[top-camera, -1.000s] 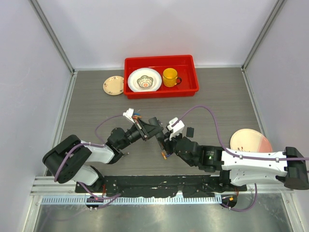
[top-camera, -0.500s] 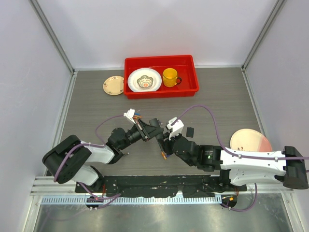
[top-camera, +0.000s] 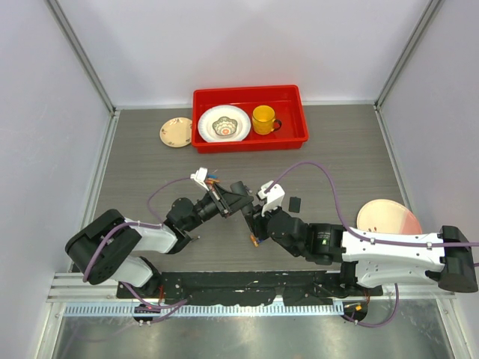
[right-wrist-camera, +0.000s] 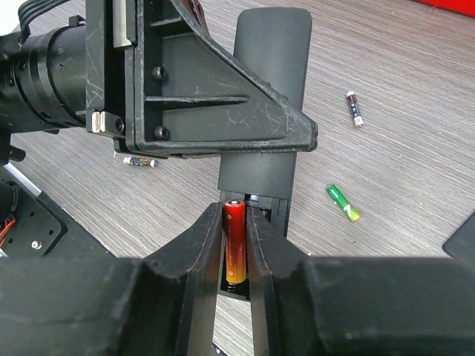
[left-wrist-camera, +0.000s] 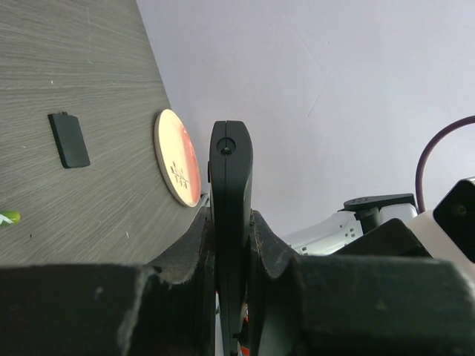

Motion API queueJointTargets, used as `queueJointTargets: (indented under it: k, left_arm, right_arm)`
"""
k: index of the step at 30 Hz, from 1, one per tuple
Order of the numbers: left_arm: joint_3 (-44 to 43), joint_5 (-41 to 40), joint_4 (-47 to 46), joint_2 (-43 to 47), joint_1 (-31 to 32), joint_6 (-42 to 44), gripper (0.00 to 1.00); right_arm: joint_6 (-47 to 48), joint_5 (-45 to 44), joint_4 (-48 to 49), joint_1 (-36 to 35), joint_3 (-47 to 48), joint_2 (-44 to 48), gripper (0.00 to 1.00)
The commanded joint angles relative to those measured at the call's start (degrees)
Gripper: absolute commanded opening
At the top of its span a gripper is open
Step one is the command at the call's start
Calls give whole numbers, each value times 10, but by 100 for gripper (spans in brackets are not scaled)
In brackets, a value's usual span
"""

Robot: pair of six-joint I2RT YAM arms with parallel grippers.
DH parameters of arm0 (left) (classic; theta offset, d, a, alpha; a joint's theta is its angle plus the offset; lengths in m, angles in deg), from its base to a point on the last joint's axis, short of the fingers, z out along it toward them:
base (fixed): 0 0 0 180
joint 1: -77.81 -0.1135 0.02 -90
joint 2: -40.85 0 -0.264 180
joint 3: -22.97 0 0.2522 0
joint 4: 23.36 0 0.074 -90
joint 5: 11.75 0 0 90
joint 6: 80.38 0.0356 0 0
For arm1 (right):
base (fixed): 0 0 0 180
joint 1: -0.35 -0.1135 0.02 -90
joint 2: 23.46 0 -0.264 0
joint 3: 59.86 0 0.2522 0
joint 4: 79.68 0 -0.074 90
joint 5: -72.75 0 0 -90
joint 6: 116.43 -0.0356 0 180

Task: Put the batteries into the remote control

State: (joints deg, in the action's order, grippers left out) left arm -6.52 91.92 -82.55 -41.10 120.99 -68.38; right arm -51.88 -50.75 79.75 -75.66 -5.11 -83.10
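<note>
Showing clearly wrist-side: orange battery (right-wrist-camera: 234, 241)

Your top camera looks steeply down from above the near edge over the whole worktop (top-camera: 337, 149). Your left wrist camera sights closely along the remote control (left-wrist-camera: 231, 222) towards the wall (left-wrist-camera: 334, 89). Your right wrist camera looks down on that same remote at close range.

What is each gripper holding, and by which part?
The left fingers clamp the remote control across its flat faces; the right fingers pinch the orange-red battery by its long sides.
</note>
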Motion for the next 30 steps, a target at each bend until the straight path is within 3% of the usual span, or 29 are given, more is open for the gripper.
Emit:
queueJointTargets:
  k: [1, 22, 27, 30]
  left_arm:
    - [-10, -8, -156, 12, 2, -1, 0]
    - [-10, -8, -156, 7, 2, 4, 0]
    - [-10, -10, -157, 7, 2, 6, 0]
    - [-11, -13, -156, 13, 2, 9, 0]
  right_arm:
    - [-13, -10, -3, -4, 29, 10, 26]
    - [-17, -11, -29, -4, 77, 18, 45]
    - [-27, -18, -44, -4, 82, 56, 49]
    - [-50, -39, -58, -3, 77, 84, 61]
